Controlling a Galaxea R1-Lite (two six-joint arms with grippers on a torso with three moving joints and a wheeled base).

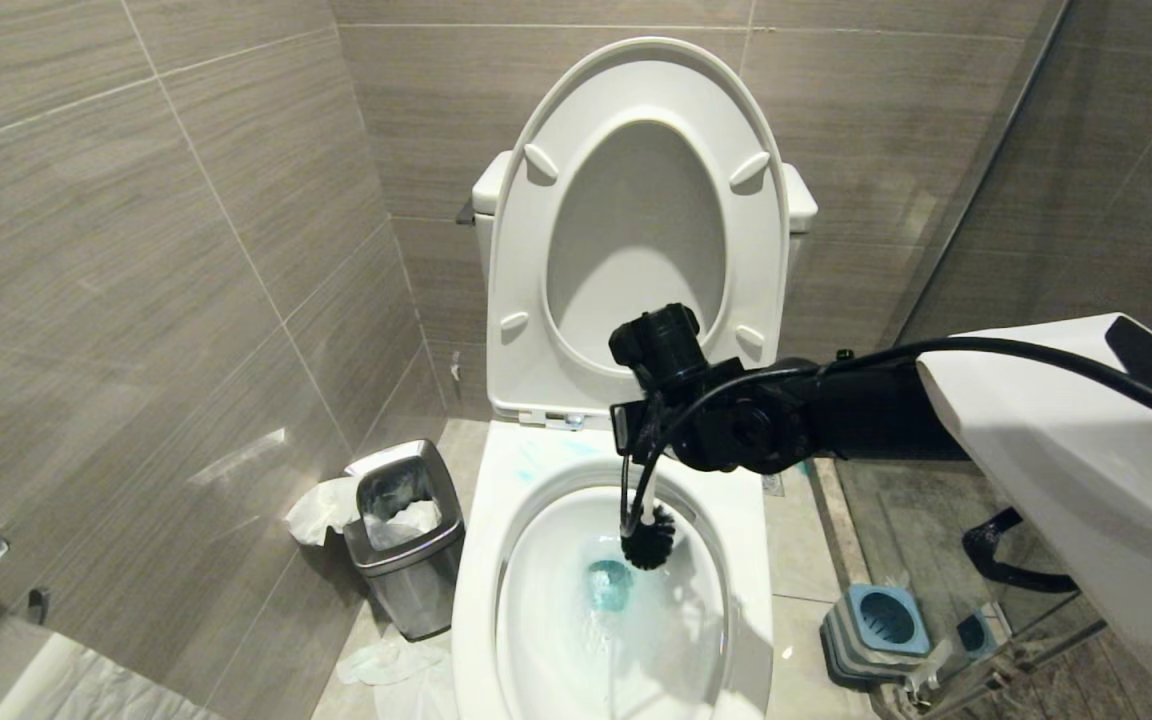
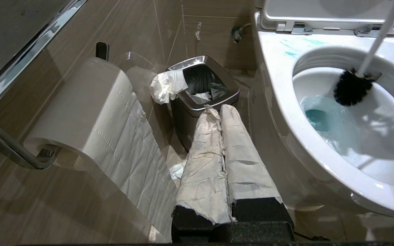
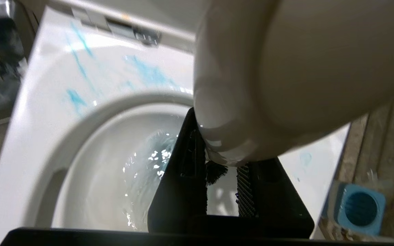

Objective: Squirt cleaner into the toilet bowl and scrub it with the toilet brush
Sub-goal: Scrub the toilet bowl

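Note:
The toilet bowl [image 1: 481, 560] stands open with its seat and lid raised. Turquoise cleaner [image 1: 608, 585] tints the water, and pale blue smears [image 3: 145, 71] mark the back rim. My right gripper [image 1: 639, 440] hangs over the bowl's back, shut on the toilet brush's white handle [image 2: 378, 41]. The handle's rounded tip [image 3: 279, 78] fills the right wrist view, with my right gripper [image 3: 219, 160] closed around it. The black bristle head [image 1: 648, 537] hangs inside the bowl, just above the water. My left gripper [image 2: 219, 108] is parked low beside the toilet, its paper-wrapped fingers shut and empty.
A small steel bin [image 1: 406, 540] with crumpled paper stands on the floor left of the toilet. A toilet paper roll [image 2: 91, 102] hangs on the left wall. The square blue-grey brush holder [image 1: 881, 620] sits on the floor at right, by a glass partition.

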